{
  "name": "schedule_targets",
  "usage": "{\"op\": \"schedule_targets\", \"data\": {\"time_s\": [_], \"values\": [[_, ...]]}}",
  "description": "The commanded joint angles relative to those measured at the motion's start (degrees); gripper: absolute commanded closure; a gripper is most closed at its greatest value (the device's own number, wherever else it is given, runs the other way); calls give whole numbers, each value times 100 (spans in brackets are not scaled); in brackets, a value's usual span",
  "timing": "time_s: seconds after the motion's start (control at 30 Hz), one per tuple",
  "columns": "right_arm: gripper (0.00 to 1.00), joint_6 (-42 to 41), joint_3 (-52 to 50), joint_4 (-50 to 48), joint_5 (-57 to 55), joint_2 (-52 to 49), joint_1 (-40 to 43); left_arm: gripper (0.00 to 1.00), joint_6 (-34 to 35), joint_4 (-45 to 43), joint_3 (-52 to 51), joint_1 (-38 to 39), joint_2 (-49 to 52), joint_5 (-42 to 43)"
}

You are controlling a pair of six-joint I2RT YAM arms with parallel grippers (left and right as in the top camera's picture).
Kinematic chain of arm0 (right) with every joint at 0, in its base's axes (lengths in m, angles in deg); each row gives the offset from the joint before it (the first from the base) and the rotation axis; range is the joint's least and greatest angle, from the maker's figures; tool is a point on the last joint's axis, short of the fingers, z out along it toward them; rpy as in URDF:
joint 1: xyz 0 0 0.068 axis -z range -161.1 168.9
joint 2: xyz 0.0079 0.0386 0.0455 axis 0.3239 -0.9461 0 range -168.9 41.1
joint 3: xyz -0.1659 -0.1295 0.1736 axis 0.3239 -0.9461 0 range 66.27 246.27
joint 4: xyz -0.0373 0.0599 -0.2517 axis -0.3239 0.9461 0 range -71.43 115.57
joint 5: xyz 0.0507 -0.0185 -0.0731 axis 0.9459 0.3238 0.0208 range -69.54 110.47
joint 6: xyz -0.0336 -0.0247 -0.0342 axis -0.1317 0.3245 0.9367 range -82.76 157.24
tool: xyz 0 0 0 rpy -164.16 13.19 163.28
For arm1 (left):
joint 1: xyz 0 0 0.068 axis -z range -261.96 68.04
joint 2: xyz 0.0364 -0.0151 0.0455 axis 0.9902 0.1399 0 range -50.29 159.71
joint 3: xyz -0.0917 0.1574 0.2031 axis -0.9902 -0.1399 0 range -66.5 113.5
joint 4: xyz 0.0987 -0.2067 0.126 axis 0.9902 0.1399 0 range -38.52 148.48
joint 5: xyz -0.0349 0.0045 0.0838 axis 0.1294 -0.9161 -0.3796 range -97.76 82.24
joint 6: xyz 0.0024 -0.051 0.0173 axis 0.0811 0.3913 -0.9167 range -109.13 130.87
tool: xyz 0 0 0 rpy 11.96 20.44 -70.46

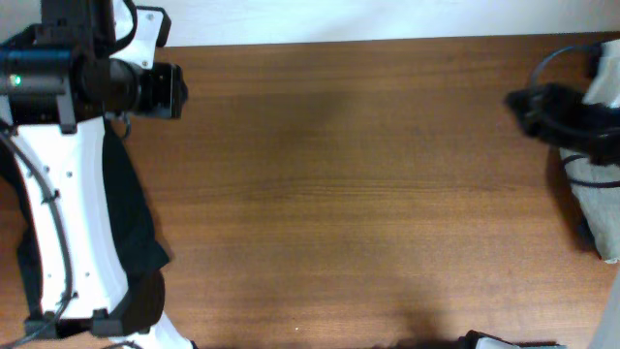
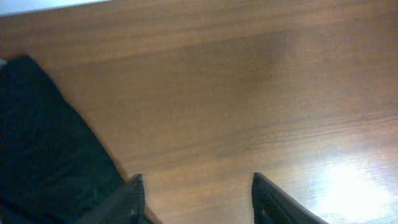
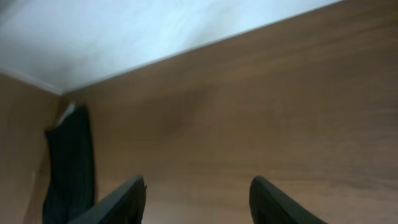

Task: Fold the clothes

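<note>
Location of the clothes cannot be confirmed. A pale, blurred mass [image 1: 599,218] sits at the right edge of the bench [image 1: 339,194], under the right arm [image 1: 572,121]; fabric or arm housing, cannot tell. A black cover [image 1: 131,218] drapes along the left edge. Near the far left corner, the left pincer [image 2: 196,200] has its fingers spread and empty. At the far right edge, the right pincer [image 3: 196,199] is likewise spread and empty.

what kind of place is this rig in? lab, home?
Probably a lab bench, not a home: a bare wooden table, a plain white wall behind it, and a left arm and right arm at its two sides.
</note>
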Motion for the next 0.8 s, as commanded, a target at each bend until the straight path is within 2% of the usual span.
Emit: {"op": "schedule_targets", "data": {"time_s": [0.0, 0.07, 0.2, 0.3, 0.5, 0.57, 0.63, 0.7, 0.77], "values": [[1, 229, 17, 505, -507, 61, -1027, 1, 26, 0, -962, 39, -520, -37], [1, 68, 15, 824, -1869, -9, -1740, 1, 22, -48, -1471, 37, -531, -39], [1, -468, 15, 949, -4107, -15, -2245, 1, 20, -190, -1705, 37, -527, -39], [1, -468, 15, 621, -4367, -15, -2249, 1, 22, -190, -1705, 37, -527, -39], [1, -463, 13, 708, -4371, -15, -2249, 0, 22, -190, -1705, 37, -527, -39], [1, 256, 15, 498, -4404, 33, -2249, 1, 20, -190, -1705, 37, -527, -39], [1, 518, 15, 374, -4253, 223, -2249, 1, 20, -190, -1705, 37, -527, -39], [1, 1217, -240, -616, -3926, 682, -2249, 1, 22, -190, -1705, 37, -527, -39], [2, 1322, -1648, -2144, -3912, 1657, -2247, 1, 22, -190, -1705, 37, -527, -39]]}}
